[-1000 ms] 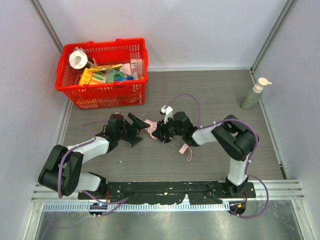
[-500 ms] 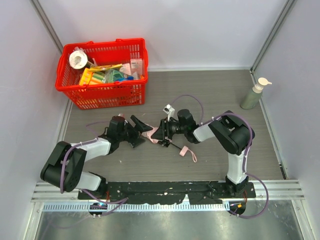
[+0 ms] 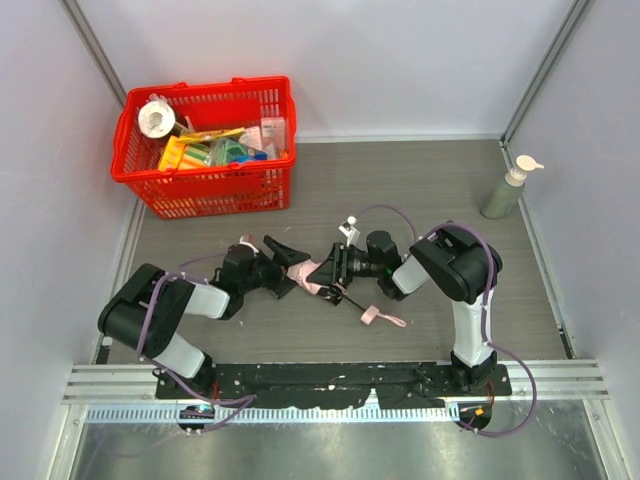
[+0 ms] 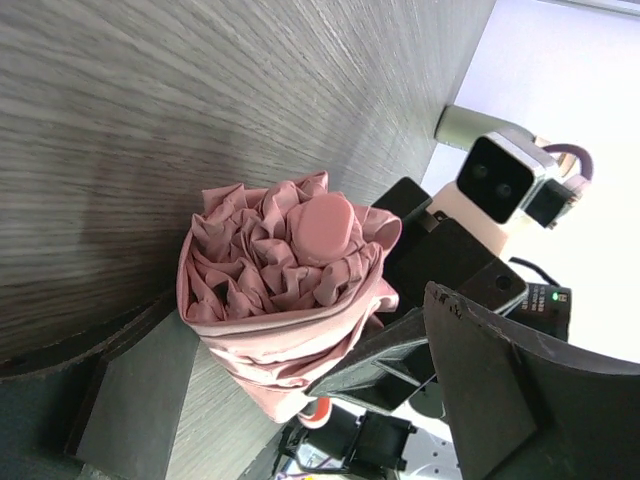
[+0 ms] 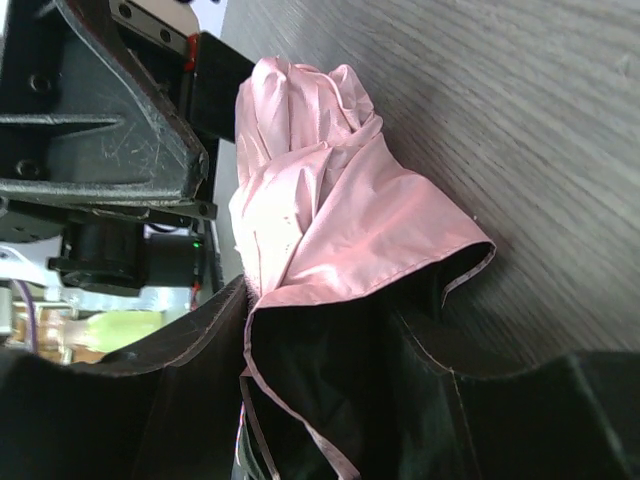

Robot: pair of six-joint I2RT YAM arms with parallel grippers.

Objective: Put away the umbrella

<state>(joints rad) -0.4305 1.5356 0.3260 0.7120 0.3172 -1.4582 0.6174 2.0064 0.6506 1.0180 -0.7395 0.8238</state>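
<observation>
The pale pink umbrella (image 3: 311, 272) lies folded on the grey table between my two grippers. Its thin black shaft (image 3: 347, 297) runs toward the near right to the pink handle and wrist strap (image 3: 378, 316). My right gripper (image 3: 329, 272) is shut on the fabric bundle; in the right wrist view the pink fabric (image 5: 320, 210) fills the gap between its jaws (image 5: 320, 300). My left gripper (image 3: 292, 270) is open, one finger on each side of the umbrella's tip. The left wrist view shows the bunched tip (image 4: 290, 270) end on between its wide jaws (image 4: 290, 315).
A red plastic basket (image 3: 205, 185) full of small items stands at the back left. A green pump bottle (image 3: 506, 190) stands at the right by the wall. Walls close the table in at left, back and right.
My right gripper has drawn the umbrella a little nearer; the handle and strap have slid nearer. My left gripper has followed, staying open around the tip.
</observation>
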